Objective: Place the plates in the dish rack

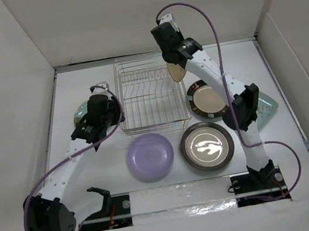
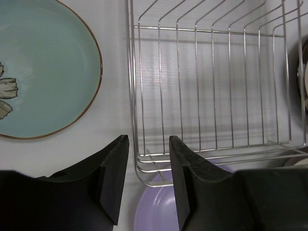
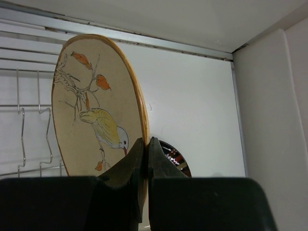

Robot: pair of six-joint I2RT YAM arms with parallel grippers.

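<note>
The right gripper (image 3: 146,143) is pinching the tan plate (image 3: 96,106) on edge at the rack's (image 1: 150,95) right side, probably needing lowering between two wires, while the left gripper (image 2: 149,141) is hovering spread.

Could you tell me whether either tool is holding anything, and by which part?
The right tool pinches the tan plate by its rim, holding it on edge. The left tool is open and empty.

pale green plate (image 1: 81,111) mostly under left arm (image 1: 67,162), mint plate (image 1: 268,106) half behind right arm (image 1: 216,73)
</note>
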